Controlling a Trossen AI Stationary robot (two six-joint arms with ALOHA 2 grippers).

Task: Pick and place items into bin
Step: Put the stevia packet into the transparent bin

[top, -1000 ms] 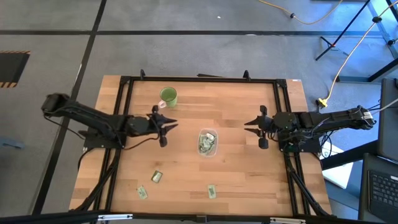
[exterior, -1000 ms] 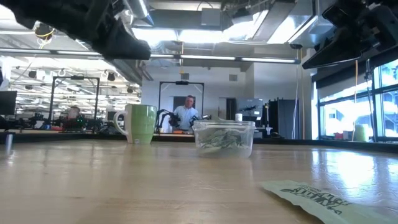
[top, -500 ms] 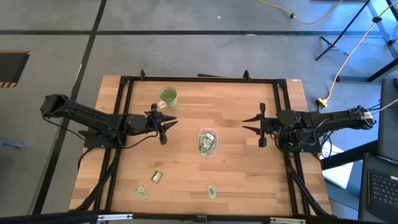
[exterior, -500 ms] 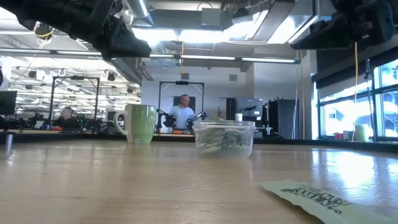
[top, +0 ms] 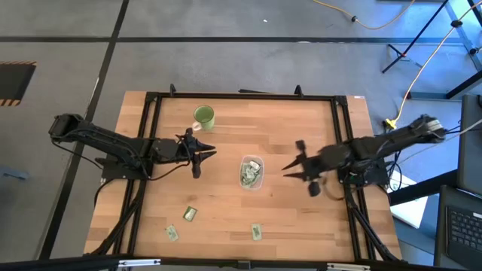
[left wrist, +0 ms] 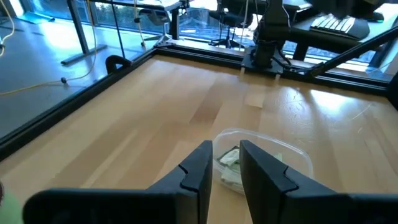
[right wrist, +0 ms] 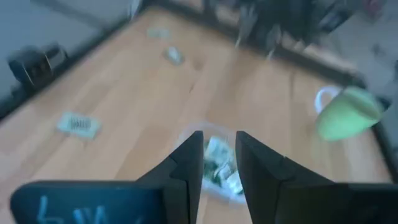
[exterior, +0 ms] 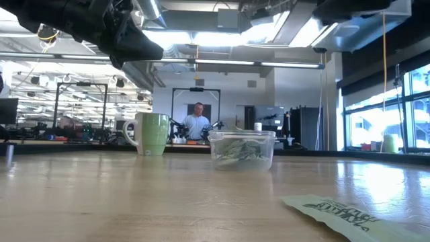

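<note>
The clear bin (top: pixel 251 172) stands mid-table with several green and whitish packets inside, also seen in the low view (exterior: pixel 242 149). Three loose packets lie flat near the table's near edge: one (top: pixel 190 214), one (top: pixel 172 233) and one (top: pixel 257 232). My left gripper (top: pixel 213 153) hovers left of the bin, empty, its fingers a narrow gap apart (left wrist: pixel 226 149). My right gripper (top: pixel 286 167) hovers high to the bin's right and points at it. It is empty too, with a narrow gap (right wrist: pixel 219 140) and the bin (right wrist: pixel 214 168) beyond its fingertips.
A green mug (top: pixel 204 116) stands upright toward the far edge, left of the bin and behind my left gripper. A black frame rail (top: pixel 151 173) runs along the table's sides. One packet (exterior: pixel 342 214) lies close to the low camera. A man stands in the room beyond the table.
My right gripper has swung from the right side toward the bin and the near edge, risen out of the low view's right side, and turned so that it slants toward the bin.
</note>
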